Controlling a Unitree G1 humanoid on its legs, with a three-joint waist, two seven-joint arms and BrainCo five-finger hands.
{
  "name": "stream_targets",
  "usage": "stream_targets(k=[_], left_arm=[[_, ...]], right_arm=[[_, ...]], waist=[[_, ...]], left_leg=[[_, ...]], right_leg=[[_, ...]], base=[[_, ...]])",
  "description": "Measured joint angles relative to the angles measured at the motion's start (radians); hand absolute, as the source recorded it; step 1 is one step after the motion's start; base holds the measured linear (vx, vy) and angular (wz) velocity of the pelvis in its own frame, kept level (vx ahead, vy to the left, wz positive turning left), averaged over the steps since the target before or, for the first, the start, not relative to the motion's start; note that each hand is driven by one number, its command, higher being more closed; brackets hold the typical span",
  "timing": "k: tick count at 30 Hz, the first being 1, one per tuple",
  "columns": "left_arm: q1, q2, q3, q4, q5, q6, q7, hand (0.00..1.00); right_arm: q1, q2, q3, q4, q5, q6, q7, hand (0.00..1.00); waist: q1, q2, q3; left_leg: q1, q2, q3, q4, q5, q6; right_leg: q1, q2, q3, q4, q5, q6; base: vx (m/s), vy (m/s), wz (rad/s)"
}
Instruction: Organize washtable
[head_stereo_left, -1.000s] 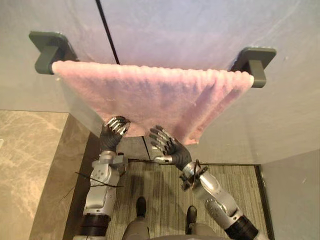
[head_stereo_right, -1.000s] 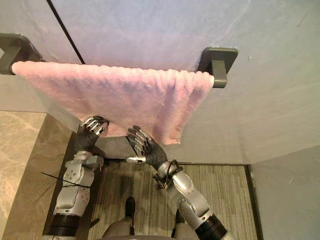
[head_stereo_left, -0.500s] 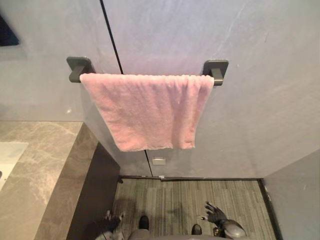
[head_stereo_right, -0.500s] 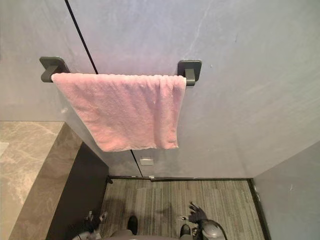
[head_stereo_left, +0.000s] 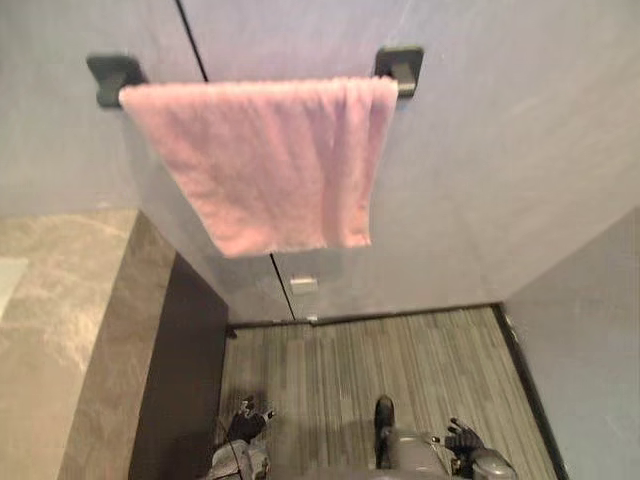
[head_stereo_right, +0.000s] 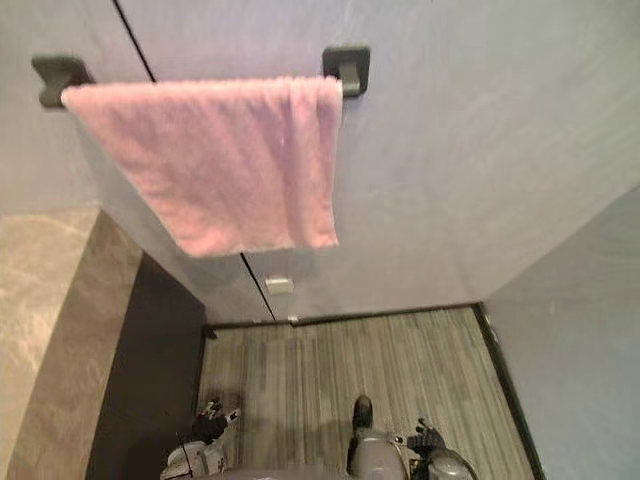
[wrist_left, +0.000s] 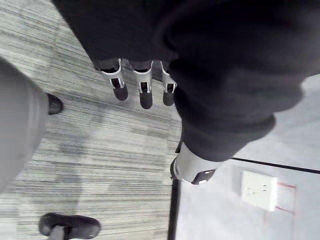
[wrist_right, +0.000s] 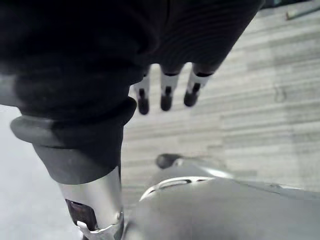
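Pink towel (head_stereo_left: 270, 160) over mostly hidden rail (head_stereo_left: 404, 86)

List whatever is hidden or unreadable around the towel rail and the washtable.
- Rail bar: covered by the pink towel in both eye views; its end brackets show.
- Washtable: cut off by the left eye view's left edge, so what stands on it is unknown.
- Left hand and right hand: tiny at the bottom edge there.

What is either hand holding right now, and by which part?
Nothing: left hand and right hand hang open; the pink towel hangs untouched.
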Motion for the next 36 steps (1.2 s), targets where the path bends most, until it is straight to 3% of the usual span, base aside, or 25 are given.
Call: stream_targets(k=[1, 3, 4, 6, 9, 12, 14, 16, 18, 19, 20, 21, 22, 23, 24, 25, 26, 27, 29, 30, 31, 32, 34, 35, 36], left_arm=[[0.001, 0.006, 0.007, -0.007, 0.003, -0.001, -0.002, 0.0], [0.023, 0.003, 0.063, 0.014, 0.034, -0.002, -0.001, 0.0], [0.055, 0.024, 0.076, 0.029, 0.053, -0.002, 0.001, 0.0], [0.085, 0.042, 0.081, 0.035, 0.081, -0.003, 0.002, 0.0], [0.092, 0.04, 0.109, 0.064, 0.097, 0.002, 0.005, 0.0], [0.089, 0.019, 0.103, 0.089, 0.1, 0.002, 0.008, 0.0], [0.083, 0.015, 0.065, 0.09, 0.099, 0.001, 0.017, 0.0], [0.097, 0.014, 0.06, 0.092, 0.09, -0.001, 0.029, 0.0], [0.11, 0.022, 0.08, 0.09, 0.087, -0.001, 0.034, 0.0], [0.113, 0.038, 0.111, 0.082, 0.087, -0.002, 0.039, 0.0], [0.118, 0.033, 0.128, 0.078, 0.087, -0.002, 0.048, 0.0], [0.127, 0.019, 0.132, 0.073, 0.087, -0.002, 0.051, 0.0], [0.133, 0.004, 0.135, 0.053, 0.088, -0.008, 0.05, 0.0], [0.122, 0.003, 0.143, 0.054, 0.087, -0.018, 0.05, 0.0], [0.092, 0.022, 0.187, 0.066, 0.089, -0.009, 0.051, 0.0], [0.095, 0.022, 0.201, 0.071, 0.089, -0.001, 0.054, 0.0], [0.12, 0.018, 0.215, 0.075, 0.087, 0.001, 0.061, 0.0], [0.138, 0.013, 0.206, 0.085, 0.09, 0.002, 0.067, 0.0], [0.145, -0.009, 0.174, 0.09, 0.098, 0.001, 0.073, 0.0], [0.142, -0.014, 0.169, 0.09, 0.098, 0.001, 0.073, 0.0], [0.135, -0.016, 0.151, 0.091, 0.109, 0.002, 0.069, 0.0], [0.12, 0.003, 0.141, 0.092, 0.118, 0.001, 0.067, 0.0], [0.135, 0.038, 0.121, 0.099, 0.129, 0.002, 0.068, 0.0], [0.135, 0.05, 0.115, 0.098, 0.144, 0.001, 0.068, 0.0], [0.122, 0.061, 0.112, 0.099, 0.171, -0.004, 0.068, 0.0]], right_arm=[[0.003, -0.002, 0.022, -0.021, 0.0, -0.002, -0.001, 0.0], [-0.003, -0.025, 0.052, -0.074, 0.0, -0.004, 0.013, 0.0], [0.03, -0.021, 0.055, -0.103, -0.001, -0.021, 0.021, 0.0], [0.057, -0.009, 0.056, -0.106, -0.005, -0.032, 0.028, 0.0], [0.078, 0.001, 0.055, -0.1, -0.021, -0.03, 0.028, 0.0], [0.064, -0.029, 0.064, -0.068, -0.043, -0.028, 0.026, 0.0], [0.033, -0.051, 0.082, -0.049, -0.056, -0.026, 0.024, 0.0], [0.028, -0.064, 0.088, -0.023, -0.08, -0.025, 0.022, 0.0], [0.025, -0.04, 0.087, -0.033, -0.084, -0.026, 0.021, 0.0], [0.031, -0.017, 0.078, -0.055, -0.091, -0.031, 0.018, 0.0], [0.047, -0.029, 0.058, -0.081, -0.107, -0.032, 0.015, 0.0], [0.063, -0.04, 0.054, -0.092, -0.111, -0.032, 0.012, 0.0], [0.071, -0.063, 0.05, -0.085, -0.11, -0.035, 0.005, 0.0], [0.068, -0.065, 0.04, -0.066, -0.111, -0.035, 0.006, 0.0], [0.051, -0.048, -0.006, -0.016, -0.111, -0.034, 0.001, 0.0], [0.045, -0.042, -0.021, -0.003, -0.111, -0.031, -0.007, 0.0], [0.045, -0.041, -0.032, 0.013, -0.111, -0.038, -0.015, 0.0], [0.063, -0.048, -0.044, 0.026, -0.111, -0.039, -0.017, 0.0], [0.071, -0.062, -0.056, 0.069, -0.111, -0.038, -0.021, 0.0], [0.066, -0.062, -0.065, 0.081, -0.11, -0.038, -0.02, 0.0], [0.052, -0.06, -0.088, 0.11, -0.11, -0.035, -0.02, 0.0], [0.027, -0.025, -0.101, 0.139, -0.113, -0.031, -0.021, 0.0], [0.032, -0.007, -0.123, 0.153, -0.115, -0.029, -0.015, 0.0], [0.049, -0.001, -0.141, 0.15, -0.112, -0.027, -0.016, 0.0], [0.071, 0.014, -0.162, 0.137, -0.109, -0.029, -0.014, 0.0]], waist=[[0.017, -0.008, 0.009], [0.053, 0.026, 0.027], [0.05, 0.035, 0.021], [0.053, 0.014, 0.005], [0.053, -0.006, -0.026], [0.084, 0.039, -0.052], [0.104, 0.073, -0.045], [0.107, 0.076, -0.043], [0.106, 0.028, -0.035], [0.105, -0.014, -0.018], [0.104, -0.024, -0.017], [0.107, -0.004, -0.025], [0.095, 0.043, -0.023], [0.072, 0.01, -0.031], [0.067, 0.004, -0.018], [0.081, -0.018, -0.012], [0.074, -0.032, -0.008], [0.068, -0.02, -0.022], [0.074, 0.036, -0.055], [0.075, 0.051, -0.058], [0.074, 0.073, -0.062], [0.081, 0.037, -0.044], [0.078, 0.029, -0.029], [0.073, 0.024, -0.031], [0.067, 0.019, -0.031]], left_leg=[[-0.004, -0.014, 0.02, -0.003, 0.005, 0.014], [-0.011, 0.017, 0.1, 0.032, 0.007, 0.037], [-0.011, 0.013, 0.087, 0.046, 0.017, 0.043], [-0.029, -0.024, 0.055, 0.046, 0.045, 0.042], [-0.101, -0.068, -0.029, 0.047, 0.118, 0.033], [-0.167, -0.063, -0.092, -0.094, 0.292, 0.028], [-0.199, -0.04, -0.124, -0.186, 0.401, 0.024], [-0.2, -0.014, -0.118, -0.268, 0.387, 0.038], [-0.2, -0.011, -0.056, -0.294, 0.325, 0.092], [-0.242, -0.021, 0.035, -0.16, 0.319, 0.109], [-0.292, -0.024, 0.061, 0.065, 0.308, 0.147], [-0.295, -0.016, 0.076, 0.115, 0.303, 0.165], [-0.288, -0.032, -0.001, -0.042, 0.372, 0.11], [-0.265, -0.045, -0.045, -0.152, 0.435, 0.096], [-0.312, -0.025, 0.049, 0.002, 0.336, 0.166], [-0.302, 0.0, 0.094, 0.093, 0.291, 0.167], [-0.253, 0.063, 0.143, 0.201, 0.243, 0.134], [-0.199, 0.133, 0.158, 0.227, 0.219, 0.097], [-0.116, 0.226, 0.156, 0.129, 0.215, 0.061], [-0.101, 0.232, 0.163, 0.077, 0.205, 0.024], [-0.084, 0.21, 0.188, -0.03, 0.177, -0.07], [-0.094, 0.163, 0.178, -0.025, 0.2, -0.055], [-0.133, 0.089, 0.103, 0.049, 0.167, -0.011], [-0.153, 0.04, 0.029, 0.096, 0.136, 0.025], [-0.17, -0.002, -0.041, 0.126, 0.115, 0.049]], right_leg=[[0.001, -0.009, 0.019, -0.034, 0.006, 0.021], [-0.071, -0.028, -0.012, 0.296, -0.154, -0.065], [-0.056, -0.05, 0.012, 0.568, -0.26, -0.038], [0.002, -0.109, 0.068, 0.742, -0.338, -0.02], [0.156, -0.123, 0.116, 0.602, -0.459, 0.06], [0.249, -0.071, 0.064, 0.315, -0.526, 0.065], [0.227, -0.033, 0.011, 0.288, -0.511, 0.034], [0.219, -0.001, -0.073, 0.299, -0.512, -0.002], [0.225, -0.022, -0.109, 0.273, -0.49, -0.036], [0.223, -0.063, -0.161, 0.287, -0.472, -0.035], [0.221, -0.088, -0.222, 0.316, -0.472, -0.035], [0.227, -0.074, -0.251, 0.334, -0.472, -0.035], [0.201, 0.015, -0.218, 0.315, -0.483, -0.079], [0.199, 0.048, -0.186, 0.233, -0.451, -0.124], [0.221, 0.005, -0.294, 0.188, -0.386, -0.086], [0.228, -0.019, -0.325, 0.187, -0.375, -0.087], [0.263, -0.055, -0.381, 0.172, -0.358, -0.075], [0.286, -0.071, -0.448, 0.16, -0.345, -0.06], [0.284, -0.094, -0.54, 0.156, -0.315, -0.016], [0.282, -0.104, -0.57, 0.155, -0.301, -0.002], [0.282, -0.126, -0.618, 0.147, -0.266, 0.025], [0.297, -0.165, -0.626, 0.132, -0.234, 0.03], [0.346, -0.205, -0.57, 0.118, -0.171, 0.009], [0.366, -0.225, -0.461, 0.151, -0.157, -0.003], [0.362, -0.209, -0.244, 0.194, -0.223, -0.007]], base=[[-0.42, 0.137, -0.75], [-0.45, 0.073, -0.81], [-0.32, 0.013, -0.15], [-0.19, -0.092, 0.44], [-0.17, -0.24, 1.0], [-0.3, -0.237, 0.94], [-0.37, -0.126, 1.03], [-0.34, -0.084, 1.1], [-0.21, -0.05, 0.82], [-0.21, 0.021, 1.05], [-0.22, 0.042, 1.0], [-0.18, -0.026, 1.66], [-0.17, -0.065, 1.76], [-0.19, -0.106, 2.67], [-0.18, -0.077, 1.85], [-0.17, -0.028, 1.85], [-0.18, 0.077, 1.51], [-0.17, 0.136, 1.63], [-0.14, 0.299, 1.57], [-0.16, 0.55, 1.69], [-0.11, 0.471, 1.35], [-0.14, 0.551, 1.49], [-0.07, 0.454, 1.3], [-0.08, 0.534, 1.69], [-0.08, 0.456, 1.88]])
